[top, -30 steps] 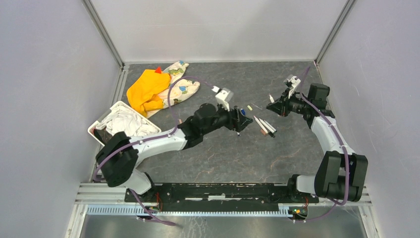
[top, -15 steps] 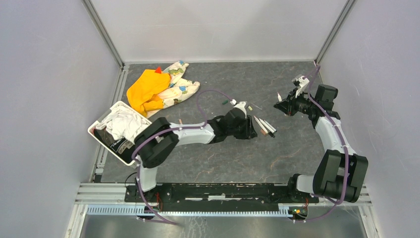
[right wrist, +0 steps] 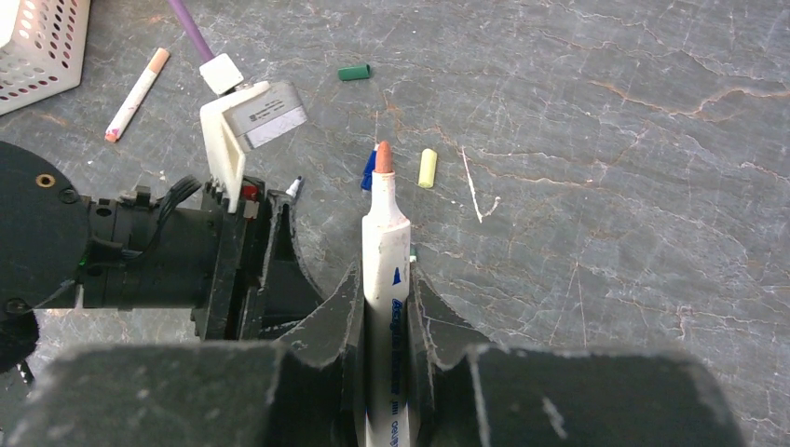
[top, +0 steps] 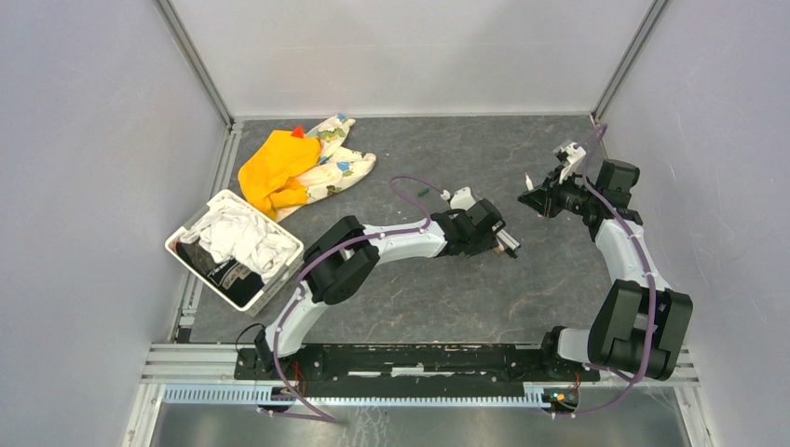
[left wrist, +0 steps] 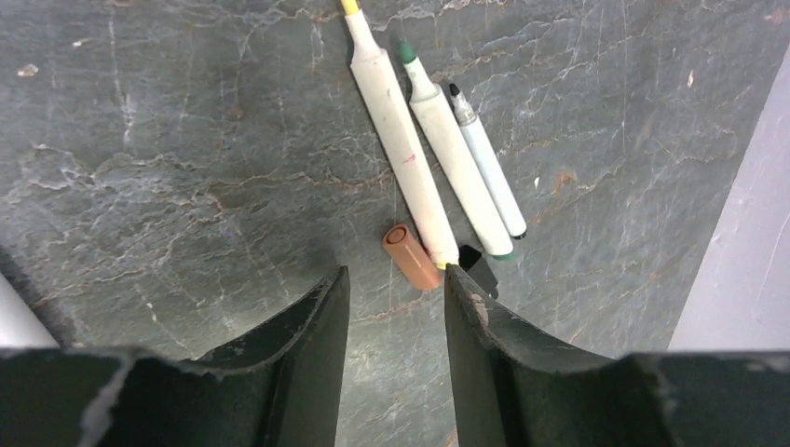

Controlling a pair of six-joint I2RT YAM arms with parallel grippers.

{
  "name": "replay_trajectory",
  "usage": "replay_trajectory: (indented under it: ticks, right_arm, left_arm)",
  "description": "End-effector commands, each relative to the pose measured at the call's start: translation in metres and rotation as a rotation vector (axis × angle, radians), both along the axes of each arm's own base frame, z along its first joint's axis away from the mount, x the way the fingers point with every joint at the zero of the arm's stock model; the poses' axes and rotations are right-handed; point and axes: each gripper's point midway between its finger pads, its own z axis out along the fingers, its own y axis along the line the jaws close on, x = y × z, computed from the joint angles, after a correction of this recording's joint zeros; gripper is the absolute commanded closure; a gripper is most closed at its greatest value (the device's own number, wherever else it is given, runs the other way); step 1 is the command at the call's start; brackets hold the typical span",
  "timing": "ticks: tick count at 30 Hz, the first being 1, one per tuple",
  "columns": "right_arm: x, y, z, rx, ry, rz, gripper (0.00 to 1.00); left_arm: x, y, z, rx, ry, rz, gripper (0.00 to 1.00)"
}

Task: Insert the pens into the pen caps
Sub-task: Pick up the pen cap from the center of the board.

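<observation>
Top view: vs 0.5 s before, the L arm had stretched further right, so the L gripper (top: 501, 240) sat right at the pen cluster (top: 510, 245) mid-table instead of short of it. The R gripper (top: 538, 197) had shifted only slightly, to the right, and was raised near the table's right side, well apart from the cluster, with a white pen (top: 527, 182) sticking out of it. A green cap (top: 424, 192) lay alone left of the L wrist. The orange cloth (top: 275, 168), patterned cloth (top: 343, 166) and white basket (top: 177, 244) were unchanged at far left. L wrist view: jaws apart, fingertips low over the table. Just beyond the gap lay a brown cap (left wrist: 411, 256), touching the rear end of the yellow-tipped pen (left wrist: 402, 149). Beside that, in a close row, lay the green-tipped pen (left wrist: 456, 163) and the thinner black-tipped pen (left wrist: 489, 168). All had white barrels and bare tips pointing away from the cam. A small black piece (left wrist: 472, 260) sat by their rear ends. R wrist view: jaws clamped on the white pen's barrel, its brown tip bare and pointing away, blue print along the side. Past the tip lay a cream cap (right wrist: 428, 168), with a blue cap (right wrist: 369, 175) partly hidden beside the tip and a thin wire-like stick (right wrist: 475, 186) to the right. A pink-tipped pen (right wrist: 137, 91) lay far left near the basket.
</observation>
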Motion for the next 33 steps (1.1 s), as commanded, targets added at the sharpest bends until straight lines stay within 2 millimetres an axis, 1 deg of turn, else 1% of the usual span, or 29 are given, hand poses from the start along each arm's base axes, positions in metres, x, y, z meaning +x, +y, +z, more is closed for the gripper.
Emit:
replay_trajectory:
  ticks: [1, 3, 7, 9, 11, 14, 18, 21, 23, 25, 27, 30, 33]
  right_arm:
    - [0.002, 0.001, 0.010, 0.006, -0.050, 0.019, 1.00]
    - [0.002, 0.001, 0.009, 0.007, -0.049, 0.019, 1.00]
    - [0.002, 0.002, 0.012, 0.006, -0.059, 0.022, 1.00]
    - [0.001, 0.002, 0.012, 0.007, -0.061, 0.024, 1.00]
    - [0.001, 0.002, 0.013, 0.008, -0.064, 0.026, 1.00]
    - [0.000, 0.003, 0.014, 0.010, -0.067, 0.028, 1.00]
    - [-0.001, 0.003, 0.016, 0.012, -0.074, 0.031, 1.00]
    - [-0.002, 0.003, 0.018, 0.017, -0.078, 0.034, 1.00]
    - [-0.002, 0.003, 0.019, 0.021, -0.079, 0.033, 1.00]
    - [-0.002, 0.002, 0.020, 0.024, -0.080, 0.035, 1.00]
    - [-0.004, 0.003, 0.021, 0.029, -0.082, 0.037, 1.00]
    - [-0.004, 0.003, 0.023, 0.032, -0.088, 0.039, 1.00]
    - [-0.005, 0.003, 0.024, 0.036, -0.091, 0.038, 1.00]
  left_arm:
    - [0.009, 0.006, -0.012, 0.071, 0.028, 0.083, 0.52]
    - [0.009, 0.003, -0.016, 0.074, 0.035, 0.077, 0.53]
    - [0.006, 0.003, -0.024, 0.081, 0.054, 0.067, 0.58]
    - [0.004, 0.003, -0.028, 0.088, 0.064, 0.062, 0.62]
    - [0.001, 0.002, -0.033, 0.093, 0.082, 0.051, 0.63]
    - [-0.002, 0.001, -0.041, 0.106, 0.099, 0.032, 0.72]
    - [-0.004, 0.000, -0.048, 0.116, 0.106, 0.018, 0.73]
    - [-0.006, 0.000, -0.051, 0.138, 0.098, -0.016, 0.76]
    - [-0.009, 0.002, -0.053, 0.167, 0.083, -0.062, 0.80]
    - [-0.014, 0.007, -0.057, 0.219, 0.059, -0.125, 0.83]
    - [-0.020, 0.017, -0.064, 0.290, 0.040, -0.187, 0.84]
    - [-0.032, 0.039, -0.077, 0.393, 0.039, -0.270, 0.85]
    - [-0.038, 0.065, -0.081, 0.477, 0.015, -0.298, 0.84]
